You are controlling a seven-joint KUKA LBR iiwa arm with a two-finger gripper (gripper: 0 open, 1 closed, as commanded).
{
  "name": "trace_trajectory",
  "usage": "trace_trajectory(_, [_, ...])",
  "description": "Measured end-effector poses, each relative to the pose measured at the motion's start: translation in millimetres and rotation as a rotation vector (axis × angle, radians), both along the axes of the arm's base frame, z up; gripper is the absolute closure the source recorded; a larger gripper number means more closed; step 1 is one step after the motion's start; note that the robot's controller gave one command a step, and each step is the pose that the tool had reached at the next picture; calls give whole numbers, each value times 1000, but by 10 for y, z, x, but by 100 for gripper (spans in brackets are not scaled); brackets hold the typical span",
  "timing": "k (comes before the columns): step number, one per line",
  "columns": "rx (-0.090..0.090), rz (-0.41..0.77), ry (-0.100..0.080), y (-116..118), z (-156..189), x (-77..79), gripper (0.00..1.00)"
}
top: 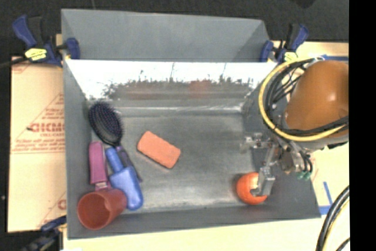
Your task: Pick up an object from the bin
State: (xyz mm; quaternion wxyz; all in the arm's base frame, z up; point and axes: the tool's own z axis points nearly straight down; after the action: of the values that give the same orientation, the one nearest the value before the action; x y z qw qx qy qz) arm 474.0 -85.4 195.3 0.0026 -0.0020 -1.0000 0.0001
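Pincer sits on the orange ball at lower right, I can't tell if it's clenched; an off-centre squeeze could roll it across the bin.

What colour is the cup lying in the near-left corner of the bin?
Red. The cup shows best in the camera view from above.

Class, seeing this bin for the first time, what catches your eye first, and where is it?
The orange-red ball in the near right corner of the bin, with the tool right at it. Next, the red cup in the near left corner and the orange block lying alone mid-floor.
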Motion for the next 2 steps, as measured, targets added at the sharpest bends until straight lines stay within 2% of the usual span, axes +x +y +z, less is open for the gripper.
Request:
trace_trajectory(1, [-1, 5, -6, 4, 36, 11, 0])
trace_trajectory(2, [-6, 301, -27, -353, -1226, 41, 0])
